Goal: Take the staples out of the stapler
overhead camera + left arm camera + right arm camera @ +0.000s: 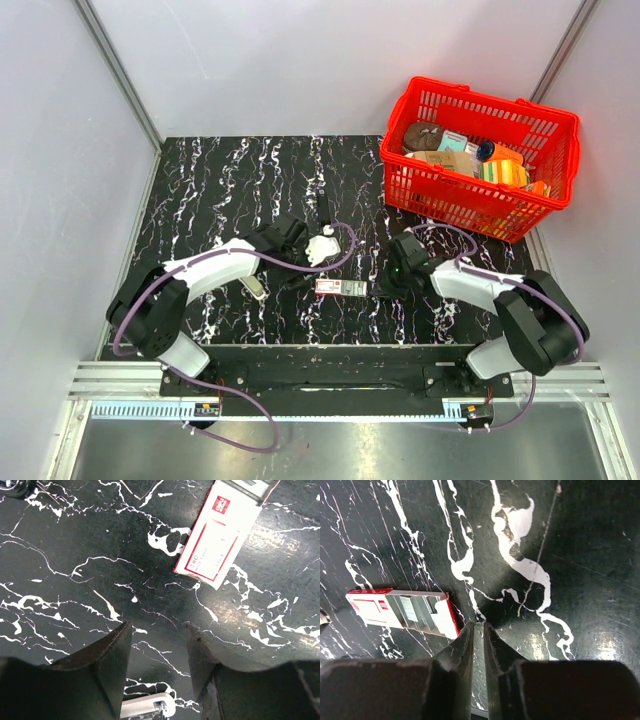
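Black white-veined marble table [200, 190] | flat red-white staple box [217, 542] | left jaws apart, empty | right jaws nearly closed

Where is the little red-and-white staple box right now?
In the overhead view, the staple box lies on the table near the front centre, just left of the right gripper.
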Robot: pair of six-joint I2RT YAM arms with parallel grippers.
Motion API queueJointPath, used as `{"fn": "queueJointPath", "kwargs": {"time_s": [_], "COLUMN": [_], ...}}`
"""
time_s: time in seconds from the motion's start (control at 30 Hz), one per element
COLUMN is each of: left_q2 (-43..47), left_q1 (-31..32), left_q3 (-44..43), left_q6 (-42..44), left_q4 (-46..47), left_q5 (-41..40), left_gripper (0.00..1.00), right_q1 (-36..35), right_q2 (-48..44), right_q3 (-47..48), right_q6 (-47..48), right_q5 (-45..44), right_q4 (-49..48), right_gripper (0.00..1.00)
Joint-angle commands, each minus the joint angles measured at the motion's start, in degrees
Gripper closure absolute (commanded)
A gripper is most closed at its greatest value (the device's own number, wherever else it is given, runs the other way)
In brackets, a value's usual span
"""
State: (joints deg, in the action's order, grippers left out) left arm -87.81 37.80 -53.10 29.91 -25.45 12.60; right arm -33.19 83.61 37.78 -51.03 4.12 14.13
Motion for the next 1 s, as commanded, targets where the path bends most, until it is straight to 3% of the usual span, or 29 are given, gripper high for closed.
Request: {"fn": "queueJointPath", "kwargs": {"time_s": [0.0, 0.33, 0.5, 0.97], "left_q2": [-1.66, -3.77, -5.26, -7.64], "left_q1": [1.39, 2.72, 3.15, 4.12], "left_q3": [0.10, 0.98, 0.37, -1.04], "left_q6": [0.94, -0.47, -0.56, -0.55], "left_q4": [3.74, 6.56, 7.08, 6.82], "left_q5": [-2.66, -4.95, -5.22, -6.27], "left_gripper": [0.49, 0.49, 0.49, 0.50], "right_q1": [1.81, 5.06, 6.21, 6.56], "right_q2": [-3.45, -4.25, -3.20, -0.47], "right_q3": [-3.58, -11.93, -14.75, -14.31], "right_q6": [-4.43, -11.11, -13.22, -13.14], "right_q5": [3.61, 10.20, 12.49, 13.55], "right_q4": [-5.42, -20.00, -25.72, -28.72], "right_gripper": [0.82, 0.73, 0.73, 0.79]}}
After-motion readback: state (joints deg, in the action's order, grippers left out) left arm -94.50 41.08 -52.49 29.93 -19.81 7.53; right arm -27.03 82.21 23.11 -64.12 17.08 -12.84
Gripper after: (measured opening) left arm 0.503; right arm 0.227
